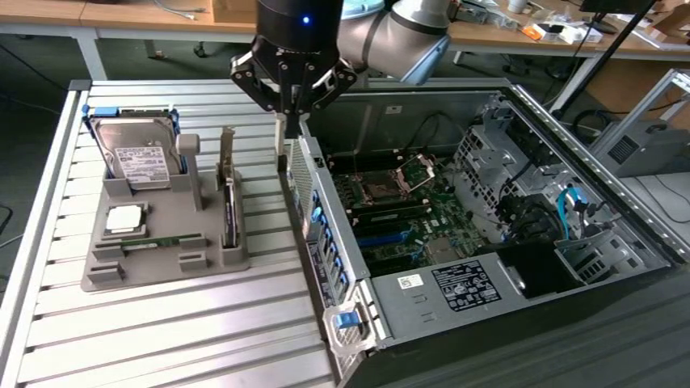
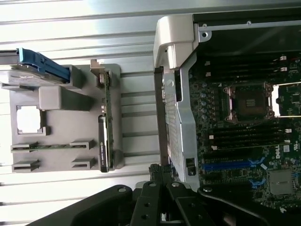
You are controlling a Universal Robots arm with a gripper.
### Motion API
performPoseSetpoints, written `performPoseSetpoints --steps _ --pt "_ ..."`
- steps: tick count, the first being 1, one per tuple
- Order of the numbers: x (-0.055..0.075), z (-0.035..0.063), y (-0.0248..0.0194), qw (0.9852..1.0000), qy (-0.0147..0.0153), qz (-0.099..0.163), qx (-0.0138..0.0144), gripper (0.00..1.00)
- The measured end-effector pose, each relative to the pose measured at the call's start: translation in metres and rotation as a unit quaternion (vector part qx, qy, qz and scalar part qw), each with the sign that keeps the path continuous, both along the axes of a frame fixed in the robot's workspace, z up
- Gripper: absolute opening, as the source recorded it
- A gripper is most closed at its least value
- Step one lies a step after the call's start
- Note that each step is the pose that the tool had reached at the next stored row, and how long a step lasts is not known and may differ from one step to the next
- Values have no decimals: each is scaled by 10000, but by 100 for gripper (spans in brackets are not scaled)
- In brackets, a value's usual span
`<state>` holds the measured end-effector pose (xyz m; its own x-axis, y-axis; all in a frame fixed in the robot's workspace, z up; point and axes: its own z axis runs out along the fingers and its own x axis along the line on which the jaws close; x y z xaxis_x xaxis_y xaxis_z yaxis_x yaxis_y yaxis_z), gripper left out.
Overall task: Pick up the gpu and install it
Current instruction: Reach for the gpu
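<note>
Computer case lies open on the exterior view's right, its near wall rising between the motherboard and the gpu, which stands on edge in the grey holder tray beside a hard drive. Gripper hangs over that wall, jaws clenched on nothing. Print on the drive's white label and the power supply sticker is too small to read.

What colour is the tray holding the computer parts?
The tray is grey; the exterior view shows it best.
</note>
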<state>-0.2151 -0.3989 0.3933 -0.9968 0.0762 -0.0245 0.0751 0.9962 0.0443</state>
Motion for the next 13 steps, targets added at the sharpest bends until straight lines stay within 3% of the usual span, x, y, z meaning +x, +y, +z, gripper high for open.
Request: performPoseSetpoints --steps 13 --pt "-116 0 0 10000 0 0 0 11"
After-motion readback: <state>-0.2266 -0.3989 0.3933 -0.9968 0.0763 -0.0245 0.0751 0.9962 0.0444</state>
